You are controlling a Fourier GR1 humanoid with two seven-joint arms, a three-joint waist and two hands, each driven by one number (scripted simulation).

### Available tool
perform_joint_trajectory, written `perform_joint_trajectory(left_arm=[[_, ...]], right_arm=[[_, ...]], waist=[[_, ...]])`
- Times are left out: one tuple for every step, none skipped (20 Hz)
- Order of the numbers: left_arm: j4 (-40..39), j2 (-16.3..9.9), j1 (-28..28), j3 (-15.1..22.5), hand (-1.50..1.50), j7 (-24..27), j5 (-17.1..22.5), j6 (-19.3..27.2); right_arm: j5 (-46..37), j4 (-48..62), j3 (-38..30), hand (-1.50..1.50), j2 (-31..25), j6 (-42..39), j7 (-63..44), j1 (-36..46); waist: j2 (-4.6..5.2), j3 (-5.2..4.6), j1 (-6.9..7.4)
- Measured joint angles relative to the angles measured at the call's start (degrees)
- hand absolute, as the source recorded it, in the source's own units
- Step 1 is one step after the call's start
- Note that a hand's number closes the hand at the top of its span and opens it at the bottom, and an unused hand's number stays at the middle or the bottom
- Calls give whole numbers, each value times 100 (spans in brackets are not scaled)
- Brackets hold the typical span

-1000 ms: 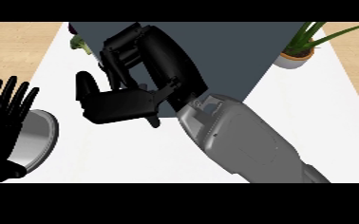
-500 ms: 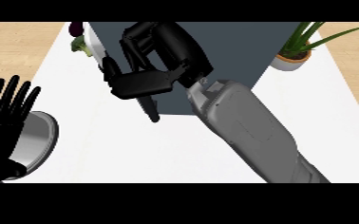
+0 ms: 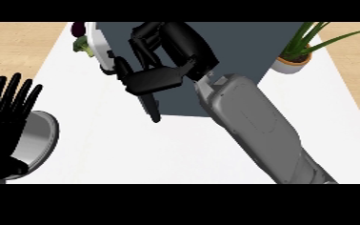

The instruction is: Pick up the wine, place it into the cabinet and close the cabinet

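The dark grey cabinet (image 3: 239, 43) stands at the back centre of the white counter (image 3: 175, 152). A white object (image 3: 100, 47) shows at the cabinet's left front corner. My right hand (image 3: 156, 80) is up against the cabinet's front by that object, fingers (image 3: 144, 40) loosely bent toward its edge and thumb pointing down. It holds nothing that I can see. No wine bottle shows; hand and door hide the cabinet's inside. My left hand (image 3: 15, 102) rests open at the left edge, fingers up.
A round metal pan (image 3: 38, 140) lies under my left hand at the counter's left edge. A potted plant (image 3: 295, 57) stands right of the cabinet. A purple and green object (image 3: 82, 40) peeks out behind the white object at the back left.
My right hand has shifted a little to the right along the cabinet's front. The white object now shows beside it. The left hand has not moved.
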State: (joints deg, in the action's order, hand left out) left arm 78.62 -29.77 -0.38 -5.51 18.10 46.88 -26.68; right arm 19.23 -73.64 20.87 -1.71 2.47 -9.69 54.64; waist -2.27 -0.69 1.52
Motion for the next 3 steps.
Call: perform_joint_trajectory(left_arm=[[2,2,-9,0,-150,-26,9,19],[-4,2,-17,3,-150,-28,-10,17],[-7,-2,-17,6,-150,-40,-8,2]], right_arm=[[-8,8,1,150,-11,-49,66,-19],[-13,26,2,150,-28,-109,123,-25],[-21,32,-6,150,-17,-111,164,-37]], waist=[[-9,-9,3],[-15,-14,7],[-17,-15,6]])
